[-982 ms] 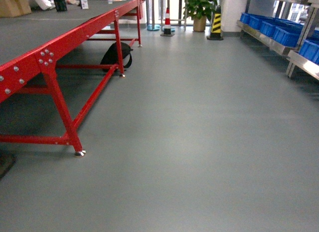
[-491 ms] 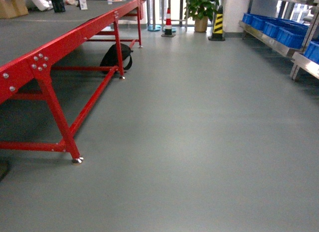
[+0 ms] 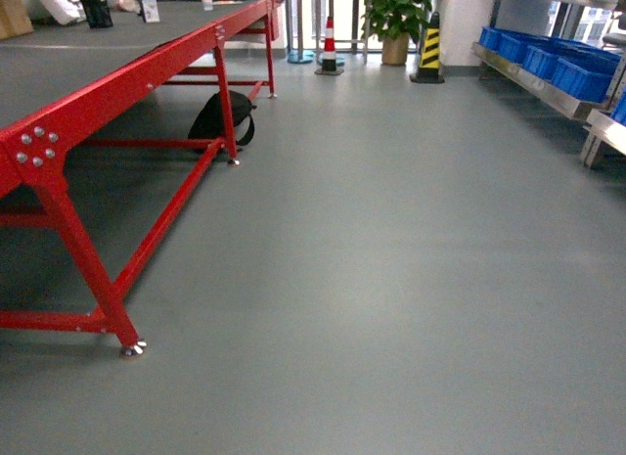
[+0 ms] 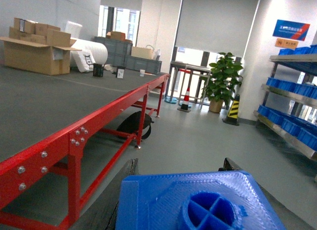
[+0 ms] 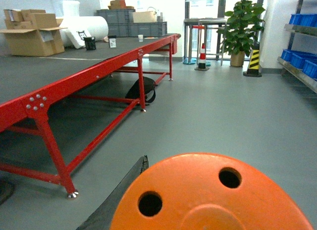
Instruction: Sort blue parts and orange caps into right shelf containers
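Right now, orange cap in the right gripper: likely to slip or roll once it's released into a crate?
The orange cap looks like smooth, glossy moulded plastic, so probably stiff, light, and somewhat slippery between the fingers. Its face is rounded and domed with two holes, so it may rock or roll a little on landing. The right gripper's jaws are mostly hidden behind it, so grip security can't be judged.

Black, matte fingers [image 4: 121, 190] visible at both wrist views' lower edges.

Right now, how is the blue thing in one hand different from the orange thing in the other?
The blue part is flat-faced with corners; the orange cap is rounded. The blue part shows a ring with crossed ribs; the orange cap has two round holes. Both sit right in front of a wrist camera.
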Available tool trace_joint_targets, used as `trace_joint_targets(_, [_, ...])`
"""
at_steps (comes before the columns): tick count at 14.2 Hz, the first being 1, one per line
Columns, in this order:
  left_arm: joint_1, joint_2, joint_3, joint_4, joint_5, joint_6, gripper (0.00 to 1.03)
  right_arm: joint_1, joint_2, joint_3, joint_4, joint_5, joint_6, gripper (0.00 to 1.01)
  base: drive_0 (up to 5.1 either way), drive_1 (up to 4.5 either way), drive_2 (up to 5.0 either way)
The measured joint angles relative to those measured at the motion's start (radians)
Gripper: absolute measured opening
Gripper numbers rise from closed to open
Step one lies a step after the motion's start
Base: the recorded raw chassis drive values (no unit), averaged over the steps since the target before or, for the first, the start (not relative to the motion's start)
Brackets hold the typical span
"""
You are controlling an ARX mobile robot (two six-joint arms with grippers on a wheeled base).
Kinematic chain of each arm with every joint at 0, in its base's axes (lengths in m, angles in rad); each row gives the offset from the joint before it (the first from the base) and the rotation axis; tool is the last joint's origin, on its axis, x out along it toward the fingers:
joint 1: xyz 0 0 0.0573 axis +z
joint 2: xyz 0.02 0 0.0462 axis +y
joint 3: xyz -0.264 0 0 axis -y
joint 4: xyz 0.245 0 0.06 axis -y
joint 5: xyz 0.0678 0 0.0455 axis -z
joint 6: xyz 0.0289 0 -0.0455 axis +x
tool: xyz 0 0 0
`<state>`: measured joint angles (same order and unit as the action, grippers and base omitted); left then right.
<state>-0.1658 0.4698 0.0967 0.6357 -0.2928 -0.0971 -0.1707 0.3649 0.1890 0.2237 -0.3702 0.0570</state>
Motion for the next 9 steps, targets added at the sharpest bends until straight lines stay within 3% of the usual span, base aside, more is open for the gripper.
trace_joint_targets(1, [0.0, 0.0, 0.0, 0.001, 0.0, 0.0, 0.43, 0.0, -0.002, 0.0, 0.005, 0.0, 0.0, 0.42, 4.8, -1.5, -3.5])
trace_joint_targets(9, [0.0, 0.001, 0.0, -0.003, 0.0, 0.0, 0.43, 0.0, -0.001, 0.0, 0.002, -0.001, 0.0, 0.42, 0.0, 4.34, -4.3])
